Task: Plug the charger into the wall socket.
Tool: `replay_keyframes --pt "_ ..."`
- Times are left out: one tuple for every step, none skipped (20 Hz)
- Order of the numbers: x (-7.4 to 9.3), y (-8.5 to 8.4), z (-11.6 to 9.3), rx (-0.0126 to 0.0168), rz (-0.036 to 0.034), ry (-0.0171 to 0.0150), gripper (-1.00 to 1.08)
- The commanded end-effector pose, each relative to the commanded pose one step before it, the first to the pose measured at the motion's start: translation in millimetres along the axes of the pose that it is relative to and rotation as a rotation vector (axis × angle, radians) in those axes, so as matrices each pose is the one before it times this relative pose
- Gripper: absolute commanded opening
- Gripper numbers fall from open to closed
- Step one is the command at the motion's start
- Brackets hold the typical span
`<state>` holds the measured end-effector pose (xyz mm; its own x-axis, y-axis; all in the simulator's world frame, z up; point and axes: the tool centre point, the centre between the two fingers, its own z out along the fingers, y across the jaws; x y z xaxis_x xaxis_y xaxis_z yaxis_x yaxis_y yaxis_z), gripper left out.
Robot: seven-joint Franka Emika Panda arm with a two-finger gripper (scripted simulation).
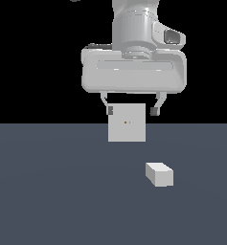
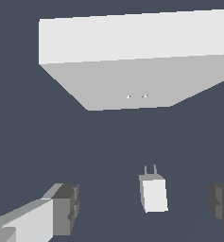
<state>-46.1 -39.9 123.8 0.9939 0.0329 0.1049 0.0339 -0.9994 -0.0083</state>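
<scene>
Fingers of the end effector (image 1: 133, 111) stand apart, holding nothing. Below and between them on the worktop (image 1: 48, 191) lies the charger (image 2: 154, 193), prongs toward the wall socket (image 2: 132, 61) beyond. It looks rigid, light, smooth-sided; I'd pinch its long flanks.

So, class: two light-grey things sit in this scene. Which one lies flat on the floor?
The charger, the small block with two prongs, lies flat on the floor. The wall socket, the larger square panel with tiny yellowish dots, stands upright.
</scene>
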Motion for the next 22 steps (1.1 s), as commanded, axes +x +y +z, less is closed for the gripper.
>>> replay_keyframes --pt "-10.10 6.51 8.85 -0.00135 -0.01009 0.02123 1.00" --pt "-3.86 2.53 3.55 -0.00032 -0.00407 0.00840 1.00" --pt "-3.84 2.54 3.58 -0.00030 -0.00406 0.00838 1.00" --pt "-3.71 2.47 3.50 -0.00026 -0.00394 0.00815 1.00" --pt "-3.51 2.36 3.35 -0.00020 -0.00374 0.00774 1.00" --pt "-3.29 2.22 3.18 -0.00015 -0.00354 0.00733 1.00" --pt "-3.09 2.10 3.02 -0.00010 -0.00333 0.00689 1.00" --pt "-2.88 1.96 2.85 -0.00003 -0.00314 0.00649 1.00" --pt "-2.66 1.83 2.69 0.00005 -0.00294 0.00609 1.00" --pt "-2.46 1.71 2.54 0.00013 -0.00274 0.00566 1.00" --pt "-2.25 1.57 2.37 0.00021 -0.00255 0.00527 1.00" --pt "-2.05 1.45 2.21 0.00026 -0.00235 0.00485 1.00" --pt "-1.86 1.32 2.03 0.00029 -0.00214 0.00443 1.00" --pt "-1.66 1.19 1.84 0.00031 -0.00194 0.00402 1.00" --pt "-1.47 1.05 1.65 0.00033 -0.00175 0.00361 1.00" --pt "-1.27 0.92 1.47 0.00035 -0.00155 0.00318 1.00" --pt "-1.08 0.80 1.30 0.00036 -0.00134 0.00272 1.00" --pt "-0.88 0.67 1.12 0.00038 -0.00115 0.00228 1.00" --pt "-0.69 0.53 0.90 0.00039 -0.00099 0.00191 1.00" --pt "-0.51 0.43 0.75 0.00036 -0.00075 0.00139 1.00" --pt "-0.33 0.29 0.53 0.00032 -0.00057 0.00101 1.00" --pt "-0.18 0.17 0.31 0.00021 -0.00033 0.00057 1.00"
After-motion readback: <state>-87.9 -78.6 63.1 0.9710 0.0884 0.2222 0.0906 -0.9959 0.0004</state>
